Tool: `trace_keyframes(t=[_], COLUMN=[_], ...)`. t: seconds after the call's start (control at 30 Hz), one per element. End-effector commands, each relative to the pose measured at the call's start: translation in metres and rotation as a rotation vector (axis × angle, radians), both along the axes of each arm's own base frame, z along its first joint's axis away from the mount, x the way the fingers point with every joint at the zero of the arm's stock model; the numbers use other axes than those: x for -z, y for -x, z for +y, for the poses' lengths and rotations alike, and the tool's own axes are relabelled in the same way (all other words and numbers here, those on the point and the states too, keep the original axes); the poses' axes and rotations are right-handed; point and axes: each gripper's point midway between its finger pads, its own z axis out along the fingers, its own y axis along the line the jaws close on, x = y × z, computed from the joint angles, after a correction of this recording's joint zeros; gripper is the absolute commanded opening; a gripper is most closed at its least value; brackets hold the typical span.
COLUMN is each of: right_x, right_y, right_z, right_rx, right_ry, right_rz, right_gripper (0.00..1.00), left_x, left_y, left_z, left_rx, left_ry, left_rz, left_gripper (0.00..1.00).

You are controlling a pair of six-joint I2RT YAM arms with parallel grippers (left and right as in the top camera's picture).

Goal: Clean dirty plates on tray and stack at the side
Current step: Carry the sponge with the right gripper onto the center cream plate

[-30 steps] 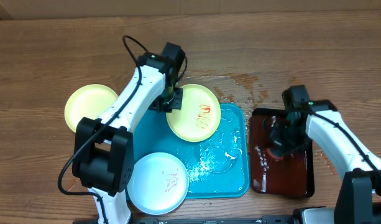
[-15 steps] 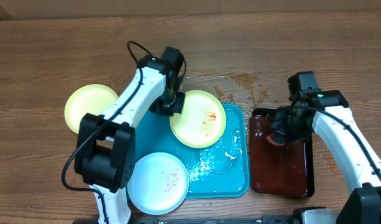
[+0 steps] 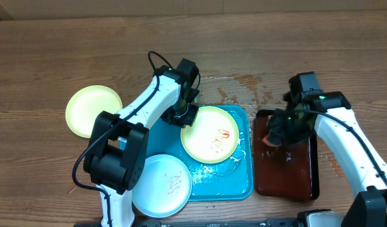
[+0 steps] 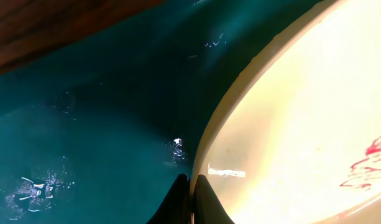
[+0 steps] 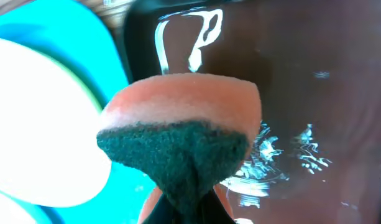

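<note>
Plate on tray, rim pinched by left gripper; right gripper clamps sponge

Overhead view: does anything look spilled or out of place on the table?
Yes: water lies pooled on the wooden table just beyond the turquoise tray at its far right corner, toward the dark red-brown tray. The pale blue-white plate also overhangs the turquoise tray's near left corner instead of lying fully inside.

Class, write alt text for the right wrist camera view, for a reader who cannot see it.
The right gripper pinches an orange-pink sponge with a dark green scouring face, over a wet dark red-brown plastic tray. At left, a round pale plastic plate rests on a bright turquoise plastic tray.
</note>
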Motion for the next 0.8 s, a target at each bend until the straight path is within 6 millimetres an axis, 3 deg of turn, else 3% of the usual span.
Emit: trace_keyframes(t=[0.0,0.23,0.43,0.5,0.57,0.77], right_x=[-0.017,-0.028,-0.037,-0.036,-0.03,0.007], right_y=[-0.01,-0.016,-0.005,-0.002,0.002,0.012], right_z=[0.019,0.082,0.15,0.165,0.171,0.165], right_rx=[-0.06,-0.118,-0.127,-0.083,-0.018,0.173], right_ry=[-0.064,-0.191,-0.28,-0.287,-0.264,-0.171], right_rz=[-0.072,-0.138,-0.163,-0.154,-0.132,-0.01], right_gripper=[0.04,0.04,0.04,0.04,0.04,0.04], left_x=[0.007,0.007,0.007,0.007,0.007,0.006], left_y=[0.004,0.002,0.002,0.001,0.002,0.003], left_z=[-0.002,-0.003,-0.005,-0.005,-0.006,-0.007], left_rx=[0.019,0.011,0.011,0.011,0.01,0.01], left_ry=[0.004,0.007,0.019,0.019,0.023,0.031], left_rz=[0.02,0.015,0.015,0.013,0.015,0.021], left_gripper=[0.04,0.04,0.04,0.04,0.04,0.04])
